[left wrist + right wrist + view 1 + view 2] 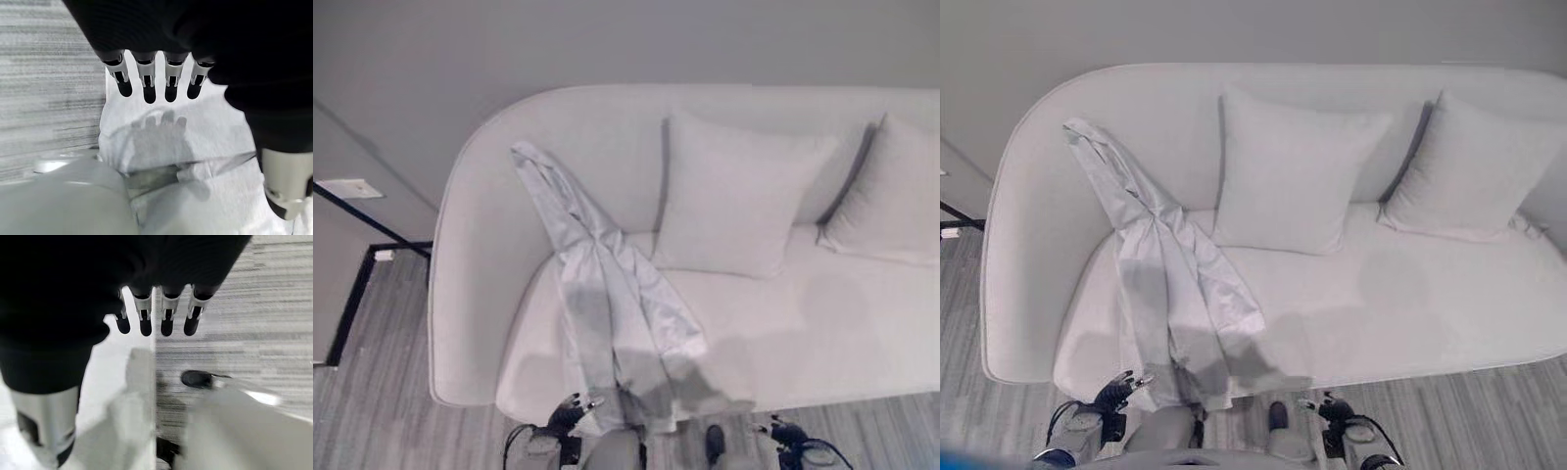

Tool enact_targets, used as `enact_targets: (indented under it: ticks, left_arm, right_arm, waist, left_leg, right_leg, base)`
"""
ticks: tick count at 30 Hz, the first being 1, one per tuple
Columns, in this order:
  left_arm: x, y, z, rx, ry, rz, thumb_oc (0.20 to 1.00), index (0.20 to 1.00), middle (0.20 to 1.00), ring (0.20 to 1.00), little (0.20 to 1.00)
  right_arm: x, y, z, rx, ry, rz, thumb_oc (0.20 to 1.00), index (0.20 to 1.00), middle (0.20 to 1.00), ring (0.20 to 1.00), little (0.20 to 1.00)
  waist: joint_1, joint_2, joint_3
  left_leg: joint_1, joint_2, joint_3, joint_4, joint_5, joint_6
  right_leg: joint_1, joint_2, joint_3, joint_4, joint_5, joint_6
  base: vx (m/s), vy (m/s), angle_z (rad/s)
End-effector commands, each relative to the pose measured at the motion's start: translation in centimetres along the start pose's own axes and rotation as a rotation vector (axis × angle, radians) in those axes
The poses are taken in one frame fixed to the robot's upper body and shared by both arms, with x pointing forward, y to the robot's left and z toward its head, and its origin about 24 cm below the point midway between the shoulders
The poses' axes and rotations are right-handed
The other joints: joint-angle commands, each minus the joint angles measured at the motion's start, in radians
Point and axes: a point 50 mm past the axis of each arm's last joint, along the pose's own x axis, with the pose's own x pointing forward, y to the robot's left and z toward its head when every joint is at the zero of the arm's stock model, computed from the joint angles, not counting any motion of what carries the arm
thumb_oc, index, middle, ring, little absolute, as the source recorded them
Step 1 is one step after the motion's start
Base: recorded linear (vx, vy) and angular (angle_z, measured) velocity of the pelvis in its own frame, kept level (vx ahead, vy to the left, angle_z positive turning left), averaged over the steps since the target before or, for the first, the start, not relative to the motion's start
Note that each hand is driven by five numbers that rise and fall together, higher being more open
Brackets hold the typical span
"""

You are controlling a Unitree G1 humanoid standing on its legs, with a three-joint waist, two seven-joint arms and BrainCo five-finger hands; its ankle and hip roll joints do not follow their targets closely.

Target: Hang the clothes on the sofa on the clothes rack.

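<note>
Both hands hang low at the sofa's front edge, holding nothing. Left hand (570,412) sits just beside the garment's lower hem, its fingers (146,83) straight and relaxed above the cloth without touching it. Right hand (783,431) is well apart from the garment, over the floor (254,308) by the seat front, fingers (166,316) likewise straight.

On the sofa (1028,245) lies the garment (607,304), a pale silvery-grey piece with a slight sheen, wrinkled and twisted near its middle. Its long axis runs from the top of the backrest at the robot's left down across the seat; the narrow end points up and left, the broad end spreads and drapes over the front edge.

Two cushions (1288,171) lean on the backrest to the right of it. From the left wrist, the creased hem cloth (161,142) shows up close; the right eye view takes in the whole second cushion (1464,166).
</note>
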Motion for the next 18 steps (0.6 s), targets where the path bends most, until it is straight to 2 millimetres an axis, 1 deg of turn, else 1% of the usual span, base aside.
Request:
enact_targets:
  ticks: [1, 4, 5, 7, 9, 10, 11, 13, 14, 15, 16, 17, 18]
  left_arm:
    - [-0.6, 0.2, -2.0, 0.006, 0.046, 0.022, 1.0, 1.0, 1.0, 1.0, 1.0]
    - [-0.6, 0.3, -1.6, 0.01, 0.031, 0.024, 1.0, 1.0, 1.0, 1.0, 1.0]
    - [-0.6, 0.3, -1.6, 0.01, 0.031, 0.024, 1.0, 1.0, 1.0, 1.0, 1.0]
    - [-0.5, 0.4, -1.5, 0.015, 0.027, 0.027, 1.0, 1.0, 1.0, 1.0, 1.0]
    - [-0.5, 0.4, -1.3, 0.014, 0.023, 0.025, 1.0, 1.0, 1.0, 1.0, 1.0]
    - [-0.5, 0.4, -1.3, 0.014, 0.02, 0.024, 1.0, 1.0, 1.0, 1.0, 1.0]
    - [-0.5, 0.5, -1.2, 0.016, 0.019, 0.022, 1.0, 1.0, 1.0, 1.0, 1.0]
    - [-0.5, 0.7, -1.3, 0.029, 0.024, 0.024, 1.0, 1.0, 1.0, 1.0, 1.0]
    - [-0.5, 0.7, -1.3, 0.029, 0.024, 0.024, 1.0, 1.0, 1.0, 1.0, 1.0]
    - [-0.5, 0.8, -1.3, 0.032, 0.027, 0.025, 1.0, 1.0, 1.0, 1.0, 1.0]
    - [-0.4, 0.8, -1.0, 0.035, 0.015, 0.023, 1.0, 1.0, 1.0, 1.0, 1.0]
    - [-0.3, 0.8, -0.4, 0.036, -0.011, 0.02, 1.0, 1.0, 1.0, 1.0, 1.0]
    - [-0.3, 0.8, -0.4, 0.036, -0.011, 0.02, 1.0, 1.0, 1.0, 1.0, 1.0]
  right_arm:
    - [-0.5, -2.1, -0.6, -0.062, -0.001, -0.041, 1.0, 1.0, 1.0, 1.0, 1.0]
    - [-0.4, -2.0, -0.1, -0.071, -0.017, -0.04, 1.0, 1.0, 1.0, 1.0, 1.0]
    - [-0.4, -2.0, -0.1, -0.071, -0.017, -0.04, 1.0, 1.0, 1.0, 1.0, 1.0]
    - [-0.3, -1.9, 0.0, -0.073, -0.022, -0.038, 1.0, 1.0, 1.0, 1.0, 1.0]
    - [-0.3, -1.8, 0.3, -0.082, -0.031, -0.031, 1.0, 1.0, 1.0, 1.0, 1.0]
    - [-0.3, -1.8, 0.5, -0.084, -0.035, -0.03, 1.0, 1.0, 1.0, 1.0, 1.0]
    - [-0.2, -1.8, 0.6, -0.09, -0.041, -0.03, 1.0, 1.0, 1.0, 1.0, 1.0]
    - [-0.2, -1.6, 0.8, -0.094, -0.051, -0.024, 1.0, 1.0, 1.0, 1.0, 1.0]
    - [-0.2, -1.6, 0.8, -0.094, -0.051, -0.024, 1.0, 1.0, 1.0, 1.0, 1.0]
    - [-0.2, -1.5, 0.9, -0.098, -0.058, -0.023, 1.0, 1.0, 1.0, 1.0, 1.0]
    - [-0.2, -1.5, 1.1, -0.102, -0.067, -0.023, 1.0, 1.0, 1.0, 1.0, 1.0]
    - [-0.2, -1.7, 1.8, -0.106, -0.092, -0.028, 1.0, 1.0, 1.0, 1.0, 1.0]
    - [-0.2, -1.7, 1.8, -0.106, -0.092, -0.028, 1.0, 1.0, 1.0, 1.0, 1.0]
  waist:
    - [0.016, 0.039, -0.051]
    - [0.021, 0.033, -0.05]
    - [0.021, 0.032, -0.05]
    - [0.023, 0.034, -0.047]
    - [0.027, 0.04, -0.042]
    - [0.026, 0.041, -0.037]
    - [0.021, 0.043, -0.027]
    - [0.015, 0.05, -0.014]
    - [0.015, 0.05, -0.014]
    - [0.013, 0.056, -0.012]
    - [0.005, 0.063, -0.008]
    - [-0.009, 0.059, 0.008]
    - [-0.01, 0.06, 0.011]
  left_leg:
    - [-0.109, 0.023, -0.03, 0.039, 0.017, -0.047]
    - [-0.108, 0.003, -0.033, 0.044, -0.009, -0.026]
    - [-0.108, 0.003, -0.033, 0.044, -0.009, -0.026]
    - [-0.096, -0.003, -0.034, 0.044, -0.02, -0.019]
    - [-0.073, -0.011, -0.032, 0.04, -0.037, -0.007]
    - [-0.061, -0.014, -0.031, 0.039, -0.039, -0.004]
    - [-0.042, -0.02, -0.032, 0.037, -0.044, 0.005]
    - [-0.01, -0.018, -0.036, 0.028, -0.052, 0.011]
    - [-0.01, -0.018, -0.035, 0.028, -0.052, 0.011]
    - [0.01, -0.011, -0.038, 0.02, -0.059, 0.01]
    - [0.035, 0.0, -0.045, 0.015, -0.07, 0.001]
    - [0.052, -0.002, -0.053, 0.015, -0.077, -0.004]
    - [0.055, -0.001, -0.055, 0.015, -0.078, -0.005]
  right_leg:
    - [0.023, 0.018, -0.001, 0.026, -0.014, -0.003]
    - [-0.009, -0.008, -0.009, 0.063, -0.004, 0.021]
    - [-0.009, -0.008, -0.009, 0.063, -0.004, 0.021]
    - [-0.031, -0.019, -0.016, 0.109, -0.003, 0.034]
    - [-0.076, -0.033, -0.028, 0.201, 0.011, 0.05]
    - [-0.095, -0.039, -0.03, 0.246, 0.036, 0.055]
    - [-0.123, -0.048, -0.032, 0.309, 0.079, 0.056]
    - [-0.164, -0.052, -0.045, 0.4, 0.122, 0.044]
    - [-0.164, -0.052, -0.045, 0.4, 0.122, 0.044]
    - [-0.187, -0.06, -0.067, 0.418, 0.122, 0.035]
    - [-0.21, -0.051, -0.115, 0.357, 0.079, 0.017]
    - [-0.242, -0.023, -0.133, 0.256, 0.088, 0.011]
    - [-0.237, -0.022, -0.135, 0.254, 0.088, 0.01]
  base:
    - [0.03, 0.079, -0.05]
    - [0.05, 0.134, -0.04]
    - [0.03, 0.072, 0.02]
    - [0.02, 0.068, 0.01]
    - [0.0, 0.087, -0.04]
    - [-0.02, 0.081, -0.11]
    - [-0.01, 0.061, -0.12]
    - [0.02, 0.035, -0.08]
    - [0.05, 0.019, 0.02]
    - [0.12, -0.034, 0.1]
    - [0.17, -0.117, 0.07]
    - [0.14, -0.128, -0.07]
    - [0.15, -0.194, -0.17]
